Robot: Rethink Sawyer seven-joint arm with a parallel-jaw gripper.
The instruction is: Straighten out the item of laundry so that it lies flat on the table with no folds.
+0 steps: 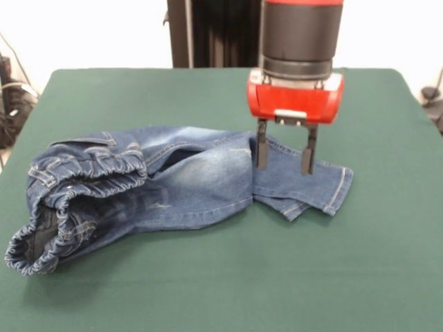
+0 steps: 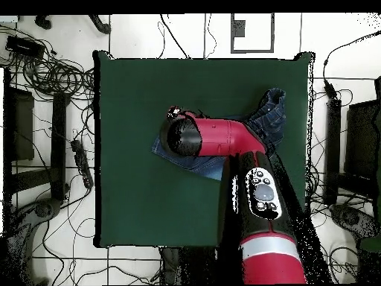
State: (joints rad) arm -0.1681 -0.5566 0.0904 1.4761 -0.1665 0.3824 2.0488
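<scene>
Waistband end of the jeans (image 1: 138,194) sits nearest the camera in the front view, bunched and rolled, elastic gathered, opening gaping toward the front-left. Legs run off toward the right, overlapped, with the cuff end doubled back under itself near the right hem. Garment lies on the table (image 1: 221,283), left of centre in the front view; the overhead view puts it toward the table's right side, mostly hidden by the arm (image 2: 257,194).

Gripper (image 1: 284,158) is over the cuff end, fingers (image 1: 262,149) spread apart, tips over the denim, nothing clamped. Can't tell if they touch cloth.

Step in hand, as I read it: pinch the leg end and draw it out. To do it well:
- take the top layer near the hem, not the tucked corner below
- pull away from the waistband, low and along the table, so the fold unrolls instead of dragging the whole pile
- waistband roll needs its own pass; the leg pull likely won't flatten it

Task is early: multiple folds left.

Containers: none in view.
</scene>
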